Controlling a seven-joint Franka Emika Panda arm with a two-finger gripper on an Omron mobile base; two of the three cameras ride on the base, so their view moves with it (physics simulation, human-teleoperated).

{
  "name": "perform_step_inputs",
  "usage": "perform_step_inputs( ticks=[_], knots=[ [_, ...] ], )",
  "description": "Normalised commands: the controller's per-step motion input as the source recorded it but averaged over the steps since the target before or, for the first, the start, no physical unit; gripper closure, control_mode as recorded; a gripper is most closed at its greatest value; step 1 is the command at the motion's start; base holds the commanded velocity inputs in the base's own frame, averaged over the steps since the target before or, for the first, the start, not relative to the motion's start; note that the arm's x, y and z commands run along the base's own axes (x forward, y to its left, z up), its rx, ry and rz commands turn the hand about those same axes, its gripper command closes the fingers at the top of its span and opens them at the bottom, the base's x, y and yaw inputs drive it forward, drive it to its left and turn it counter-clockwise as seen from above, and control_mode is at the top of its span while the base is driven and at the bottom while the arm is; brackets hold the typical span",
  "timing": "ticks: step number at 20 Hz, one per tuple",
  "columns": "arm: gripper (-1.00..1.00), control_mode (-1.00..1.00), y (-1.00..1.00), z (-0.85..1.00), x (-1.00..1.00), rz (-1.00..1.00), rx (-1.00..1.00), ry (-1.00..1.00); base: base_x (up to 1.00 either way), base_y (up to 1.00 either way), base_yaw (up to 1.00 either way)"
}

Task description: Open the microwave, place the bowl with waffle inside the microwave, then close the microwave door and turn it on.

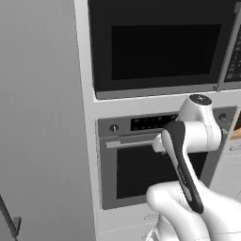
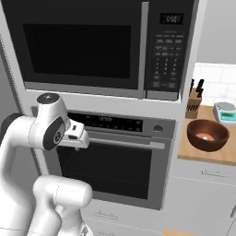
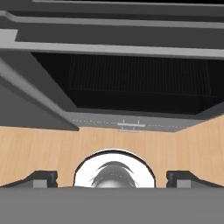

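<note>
I can read no text anywhere. The microwave (image 2: 106, 46) has a small display (image 2: 171, 19) with pale digits too blurred to make out, and its keypad (image 2: 163, 57) markings, like those on the oven's control strip (image 2: 108, 122), are illegible.

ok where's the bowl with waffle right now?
In the right base view, the bowl with waffle sits on the wooden counter to the right of the oven, just in front of the knife block and the kitchen scale.
</note>
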Motion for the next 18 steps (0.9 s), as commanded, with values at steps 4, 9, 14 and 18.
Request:
perform_step_inputs(
  ticks=[4,9,14,18],
  knots=[
    [-1.00,1.00,0.00,0.00,0.00,0.00,0.00,0.00,0.00,-0.58,0.03],
    [-1.00,1.00,0.00,0.00,0.00,0.00,0.00,0.00,0.00,-0.63,0.06],
    [-1.00,1.00,0.00,0.00,0.00,0.00,0.00,0.00,0.00,-0.69,0.11],
    [-1.00,1.00,0.00,0.00,0.00,0.00,0.00,0.00,0.00,-0.65,0.15]
  ],
)
